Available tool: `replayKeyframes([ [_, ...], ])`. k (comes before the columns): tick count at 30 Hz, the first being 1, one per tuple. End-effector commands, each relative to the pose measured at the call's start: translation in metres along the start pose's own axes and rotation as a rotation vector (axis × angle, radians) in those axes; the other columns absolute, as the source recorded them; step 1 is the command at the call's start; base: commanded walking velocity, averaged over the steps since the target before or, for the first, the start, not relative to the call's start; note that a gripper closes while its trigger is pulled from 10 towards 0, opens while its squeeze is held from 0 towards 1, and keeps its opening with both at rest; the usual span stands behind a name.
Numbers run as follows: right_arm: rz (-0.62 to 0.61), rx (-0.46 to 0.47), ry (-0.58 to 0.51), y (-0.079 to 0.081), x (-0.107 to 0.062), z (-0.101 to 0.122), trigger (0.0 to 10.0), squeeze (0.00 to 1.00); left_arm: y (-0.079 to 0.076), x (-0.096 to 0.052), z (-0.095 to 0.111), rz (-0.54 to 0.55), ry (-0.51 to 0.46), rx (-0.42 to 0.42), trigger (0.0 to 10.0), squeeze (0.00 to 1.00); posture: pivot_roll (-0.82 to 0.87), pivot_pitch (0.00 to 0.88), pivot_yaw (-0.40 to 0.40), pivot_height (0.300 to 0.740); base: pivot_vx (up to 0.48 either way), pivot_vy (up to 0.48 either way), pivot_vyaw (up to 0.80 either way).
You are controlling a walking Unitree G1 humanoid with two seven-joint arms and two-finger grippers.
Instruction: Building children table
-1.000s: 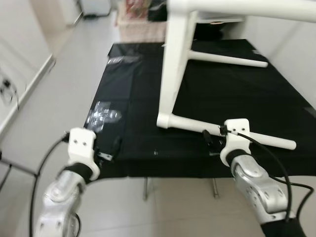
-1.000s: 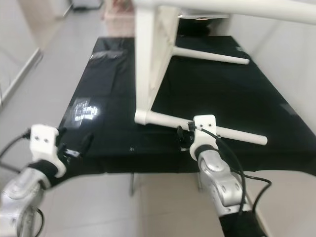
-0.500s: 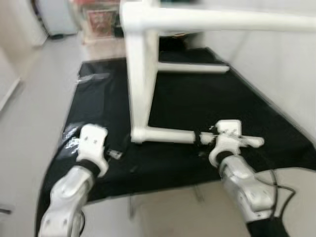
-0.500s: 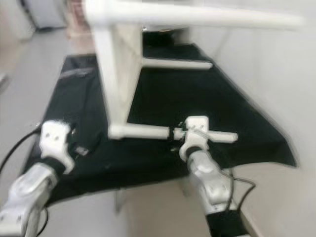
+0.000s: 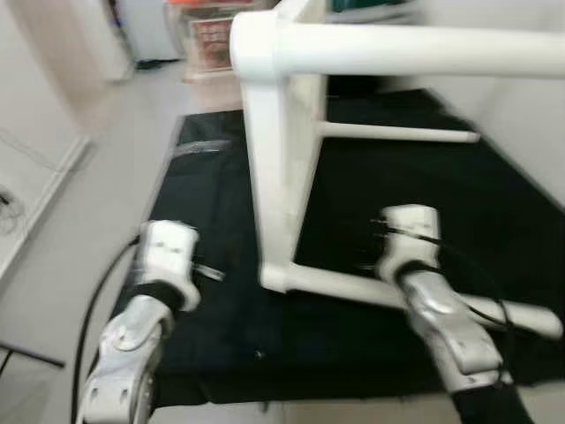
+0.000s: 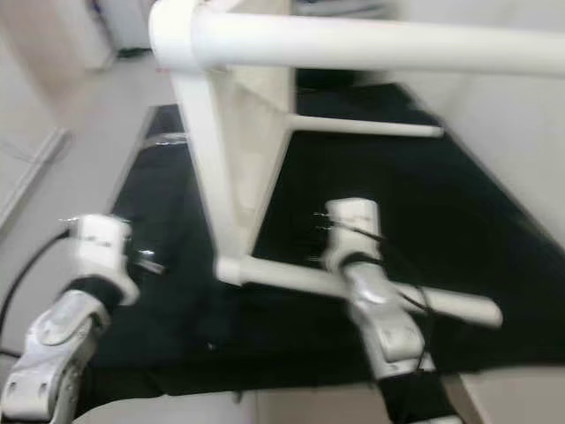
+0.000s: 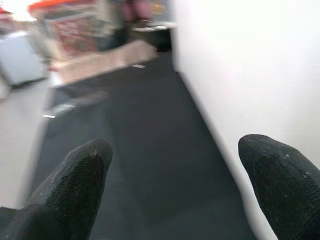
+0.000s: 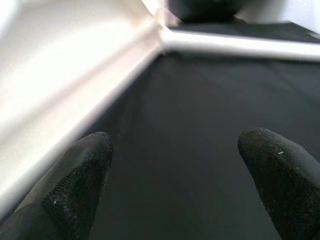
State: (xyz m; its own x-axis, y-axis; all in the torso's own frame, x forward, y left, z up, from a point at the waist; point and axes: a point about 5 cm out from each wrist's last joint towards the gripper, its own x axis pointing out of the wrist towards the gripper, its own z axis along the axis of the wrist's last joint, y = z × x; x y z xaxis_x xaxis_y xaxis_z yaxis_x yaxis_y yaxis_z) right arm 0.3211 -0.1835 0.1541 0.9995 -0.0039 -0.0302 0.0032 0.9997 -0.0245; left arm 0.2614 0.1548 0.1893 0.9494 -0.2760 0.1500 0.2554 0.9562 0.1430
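Head views: the white children's table (image 5: 281,168) lies on its side on the black cloth (image 5: 212,221), top panel upright, one leg reaching overhead toward 3 o'clock, another lying along the cloth. My right gripper (image 5: 375,247) sits at 5 o'clock, beyond the lower leg (image 5: 353,287). My left gripper (image 5: 205,269) waits at 8 o'clock, just beside the panel's near corner. Both frames are blurred.

Left wrist view: my two pads (image 7: 75,185) stand wide apart with nothing between them; dark cloth runs ahead, the white panel (image 7: 240,75) rises alongside.

Right wrist view: my fingertips (image 8: 80,175) are likewise spread and empty, the panel's edge close on one side.

Judgement: before closing on the lower leg, I should let the head settle, centre the leg between the pads and brace the panel with the left.
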Motion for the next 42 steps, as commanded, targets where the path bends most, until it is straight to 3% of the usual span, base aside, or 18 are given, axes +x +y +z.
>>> replayKeyframes([
  [1,0.023,0.016,0.005,0.010,0.002,0.001,10.0,0.00,0.008,-0.004,-0.006,0.029,0.030,0.010,10.0,0.00,0.02,0.074,0.019,0.740,0.390,0.000,0.00],
  [12,-0.030,-0.039,-0.012,0.007,0.015,0.009,10.0,0.00,0.007,-0.003,-0.005,0.064,0.032,-0.024,10.0,0.00,0.03,0.097,0.012,0.740,0.098,0.000,0.00],
  [23,-0.147,-0.089,-0.060,-0.003,0.042,0.035,10.0,0.00,0.003,0.003,0.005,-0.027,-0.007,-0.062,10.0,0.00,0.04,0.149,-0.008,0.740,0.000,0.000,0.00],
  [30,-0.254,-0.056,-0.110,-0.007,0.065,0.063,10.0,0.00,0.012,0.027,0.031,-0.105,-0.110,-0.102,10.0,0.00,0.05,0.196,-0.024,0.740,0.000,0.000,0.00],
  [38,-0.219,-0.007,-0.161,0.013,0.075,0.081,10.0,0.00,0.023,0.060,0.053,-0.126,-0.190,-0.071,10.0,0.00,0.04,0.234,-0.016,0.740,0.000,0.000,0.00],
  [42,-0.202,0.001,-0.172,0.020,0.078,0.084,10.0,0.00,0.021,0.073,0.061,-0.184,-0.221,-0.116,10.0,0.00,0.03,0.244,-0.018,0.740,0.000,0.000,0.00],
])
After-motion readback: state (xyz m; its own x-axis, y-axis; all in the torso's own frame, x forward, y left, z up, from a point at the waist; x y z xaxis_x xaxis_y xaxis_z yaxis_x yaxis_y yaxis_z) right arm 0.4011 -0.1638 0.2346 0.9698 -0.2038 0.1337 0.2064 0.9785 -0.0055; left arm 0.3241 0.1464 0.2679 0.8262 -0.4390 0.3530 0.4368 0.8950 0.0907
